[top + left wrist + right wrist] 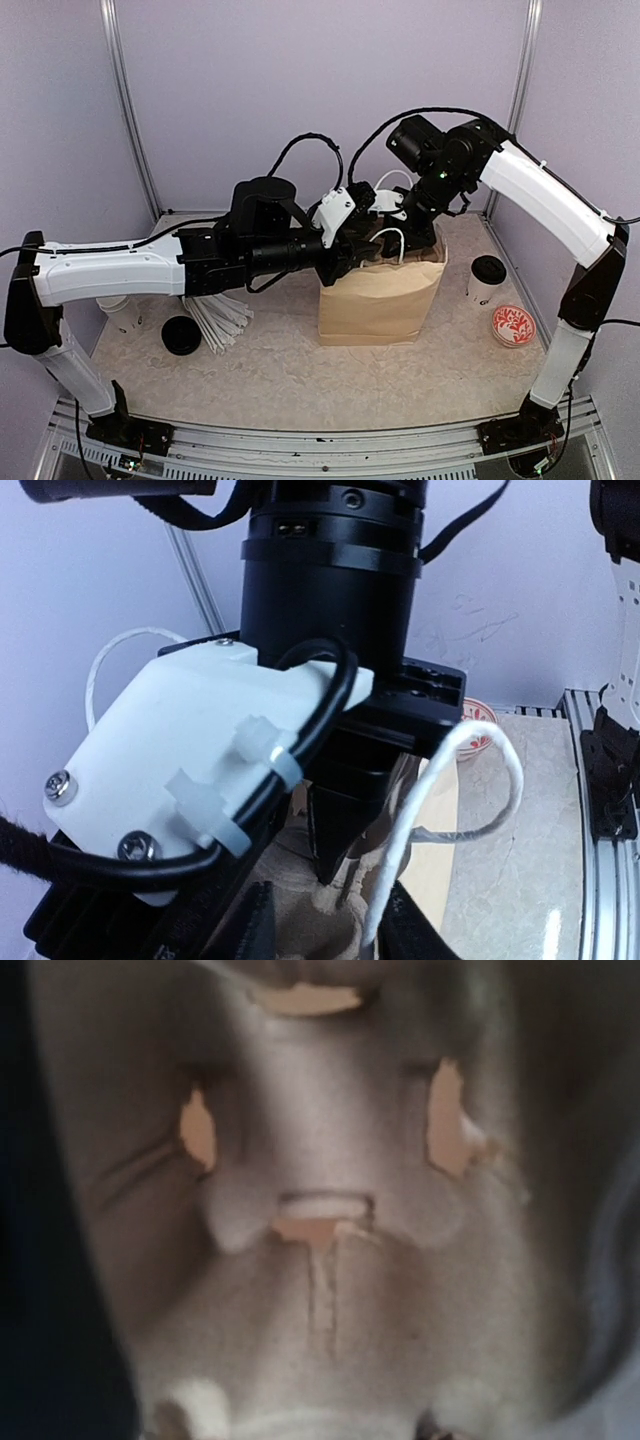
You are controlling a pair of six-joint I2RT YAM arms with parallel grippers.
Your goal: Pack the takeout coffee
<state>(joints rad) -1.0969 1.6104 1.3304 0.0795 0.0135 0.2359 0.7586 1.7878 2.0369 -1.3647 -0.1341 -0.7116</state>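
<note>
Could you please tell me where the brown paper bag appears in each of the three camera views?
Top external: brown paper bag stands upright at table centre, both grippers at its mouth.
Left wrist: bottom centre, crumpled paper below the camera housing.
Right wrist: cannot tell; only a blurred grey moulded surface.
Shared landmark: the bag's white cord handle.

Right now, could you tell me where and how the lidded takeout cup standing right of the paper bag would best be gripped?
The takeout cup stands upright and alone near the right wall, its flat black lid up. I would probably close the fingers across the white paper wall just below the lid, coming in from above and the right arm's side. The paper bag stands on its left, and the red patterned lid lies in front.
</note>
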